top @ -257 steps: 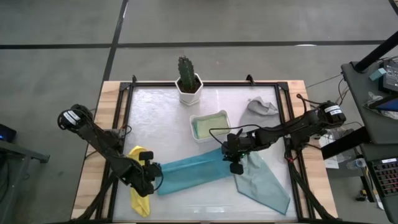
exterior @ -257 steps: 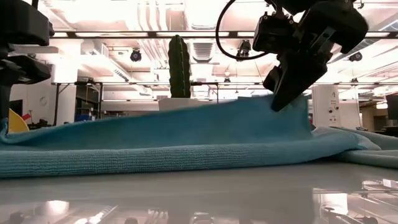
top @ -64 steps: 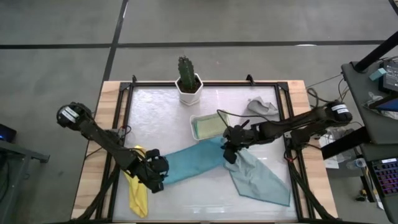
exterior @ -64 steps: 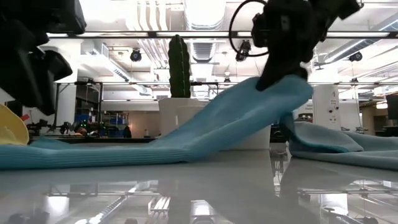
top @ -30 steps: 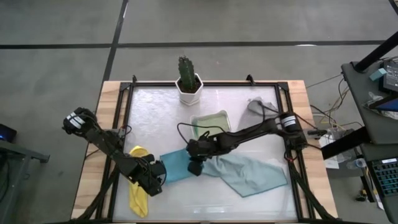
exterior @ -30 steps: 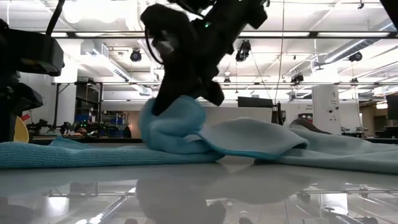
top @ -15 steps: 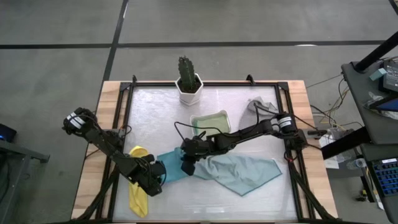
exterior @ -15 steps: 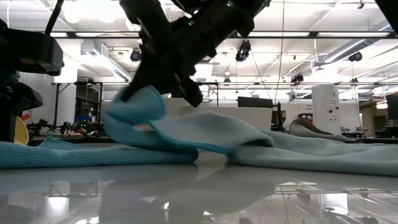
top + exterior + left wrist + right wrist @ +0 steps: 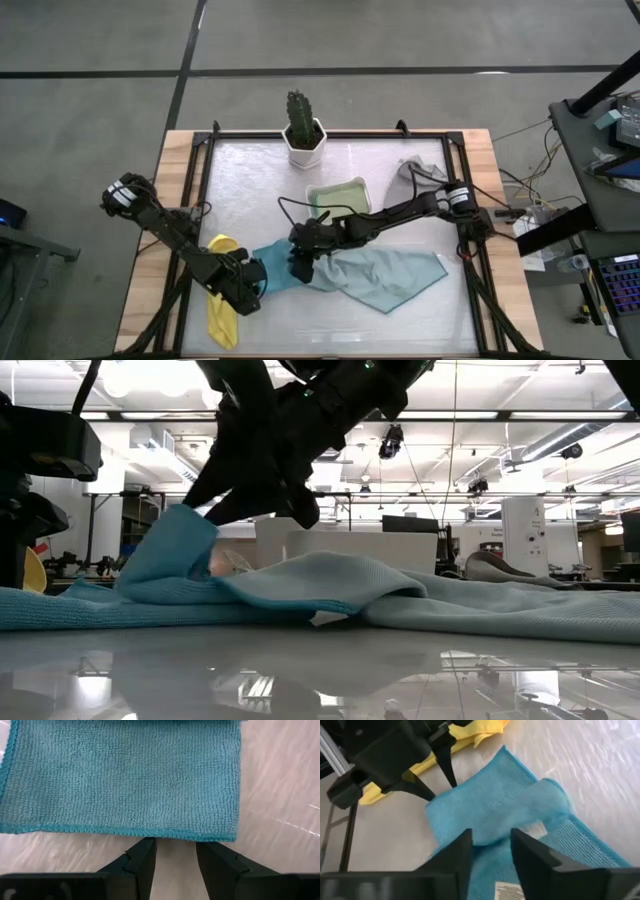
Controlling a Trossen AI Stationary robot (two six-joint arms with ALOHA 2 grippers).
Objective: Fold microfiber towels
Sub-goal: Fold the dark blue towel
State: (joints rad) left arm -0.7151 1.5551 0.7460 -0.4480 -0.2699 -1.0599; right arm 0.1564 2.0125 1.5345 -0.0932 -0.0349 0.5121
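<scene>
Bright blue towel [image 9: 277, 270] is lying at the table's [image 9: 260, 180] front-left, its carried half flopping over. The right tool [image 9: 303, 262] is parting and letting go; it should be rising straight so nothing snags. The left tool [image 9: 249, 283] is standing released at the towel's edge. I am counting four towels: blue, yellow [image 9: 222, 305], pale teal [image 9: 385, 280], grey [image 9: 420, 172]; one green [image 9: 338, 203] tray; one cactus [image 9: 299, 113].

Bright, even light falls from ceiling strip lights [image 9: 130, 415] overhead. They glare white and wash out in the low view, where the dark arm stands nearly in silhouette. The glossy table top [image 9: 420, 675] mirrors them in soft streaks and pale patches. Shadows are faint. Motion blur smears the blue towel [image 9: 520, 815] in the right wrist view; the left wrist view stays crisp.
</scene>
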